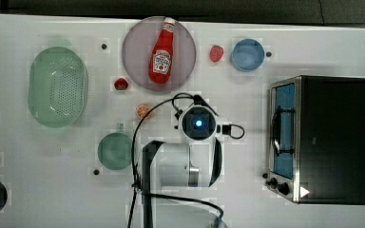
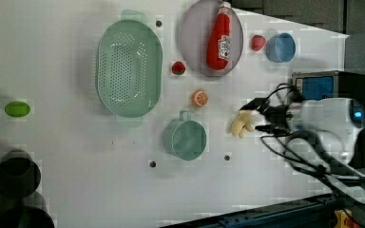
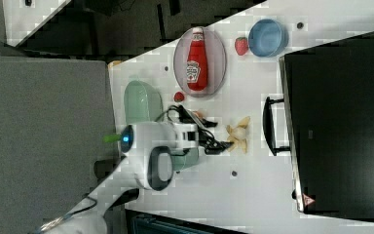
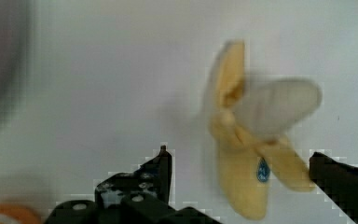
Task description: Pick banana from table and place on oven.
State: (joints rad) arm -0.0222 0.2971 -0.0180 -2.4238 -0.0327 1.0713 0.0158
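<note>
Gripper over a peeled banana on the white desk, fingers spread

In the left view, from left to right: a green colander sits toward the desk's far edge, a teal cup stands mid-desk with an orange slice just beyond it, then the banana lies on the desk between the cup and the oven, which stands at the desk's right edge. The gripper hangs at the banana, its fingers apart on either side of the fruit's lower half, the pale flesh and peel flaps poking past them; whether they touch it I cannot tell
</note>
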